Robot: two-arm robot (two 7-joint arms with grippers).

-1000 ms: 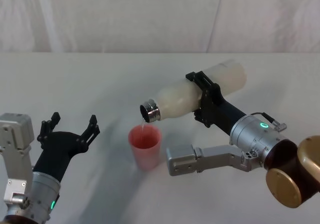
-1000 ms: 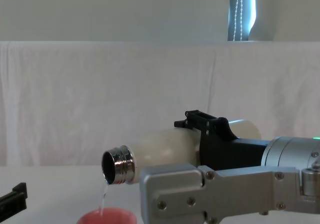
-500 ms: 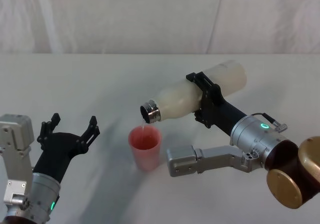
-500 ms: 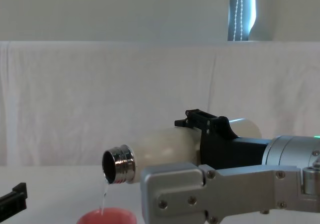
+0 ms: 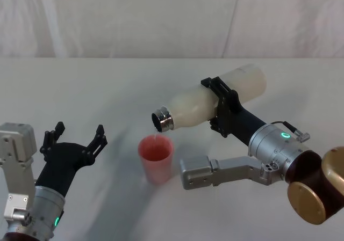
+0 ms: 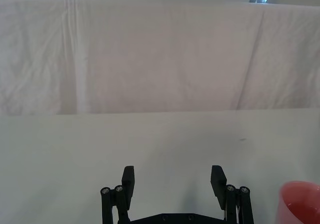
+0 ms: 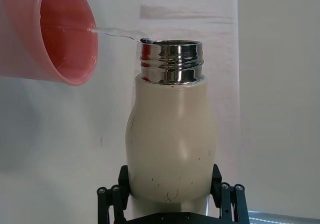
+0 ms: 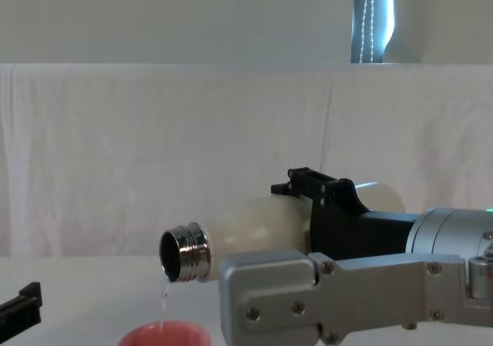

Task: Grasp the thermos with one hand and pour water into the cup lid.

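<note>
The thermos (image 5: 212, 102) is tipped nearly flat above the bench (image 5: 107, 90), a thin stream falling into the cup lid (image 5: 156, 158) below its neck. The right gripper (image 5: 221, 108) has its fingers clamped on it; the pour is underway, with setting down left. The left gripper (image 5: 75, 139) idles nearby, fingers apart.

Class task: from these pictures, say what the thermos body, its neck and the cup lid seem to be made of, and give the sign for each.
Thermos body: matt cream coating with small dark scuffs, probably painted metal. Neck: polished steel, with mirror-bright threads. Cup lid: smooth salmon-pink, likely plastic, evenly coloured throughout.
</note>
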